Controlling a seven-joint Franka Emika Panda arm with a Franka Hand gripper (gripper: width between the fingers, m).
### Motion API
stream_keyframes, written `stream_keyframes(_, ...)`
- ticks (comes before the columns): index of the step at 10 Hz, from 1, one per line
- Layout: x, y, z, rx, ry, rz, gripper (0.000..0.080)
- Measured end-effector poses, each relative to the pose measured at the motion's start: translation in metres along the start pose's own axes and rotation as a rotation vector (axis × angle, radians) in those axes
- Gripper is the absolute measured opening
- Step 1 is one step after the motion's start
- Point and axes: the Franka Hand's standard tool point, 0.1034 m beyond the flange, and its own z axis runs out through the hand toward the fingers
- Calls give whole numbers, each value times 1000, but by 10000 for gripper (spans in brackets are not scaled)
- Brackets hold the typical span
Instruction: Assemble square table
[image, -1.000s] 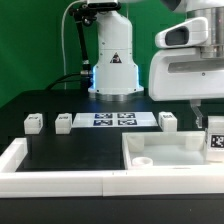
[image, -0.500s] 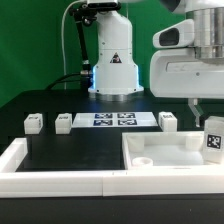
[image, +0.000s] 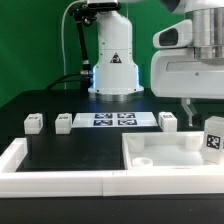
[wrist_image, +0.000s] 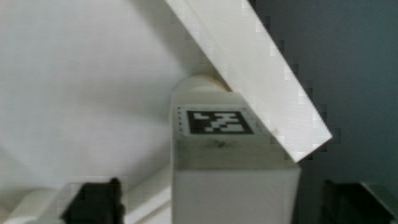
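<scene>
The white square tabletop slab (image: 160, 150) lies at the exterior view's lower right, against the border wall. A tagged white leg (image: 213, 137) stands upright at the slab's near right corner. My gripper (image: 206, 113) hangs right above that leg. One finger (image: 187, 109) shows to the leg's left, apart from it. In the wrist view the leg (wrist_image: 228, 150) stands between my two dark fingers (wrist_image: 93, 203), with a gap on each side. My gripper (wrist_image: 222, 206) is open around it. The slab (wrist_image: 80, 80) and its raised edge (wrist_image: 249, 70) fill the wrist view behind the leg.
Three loose white legs (image: 33, 122) (image: 63, 121) (image: 167, 120) stand in a row at the back, on either side of the marker board (image: 113, 119). The robot base (image: 115, 60) is behind them. The white border wall (image: 50, 180) runs along the front and left.
The visible finger has moved away from the leg toward the exterior view's left, so the jaws have opened. The leg stays at the slab's corner, at about the same height in frame.
</scene>
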Motion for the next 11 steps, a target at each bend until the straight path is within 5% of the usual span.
stream_keyframes(11,0,-2,-1,-8,3,-931,649)
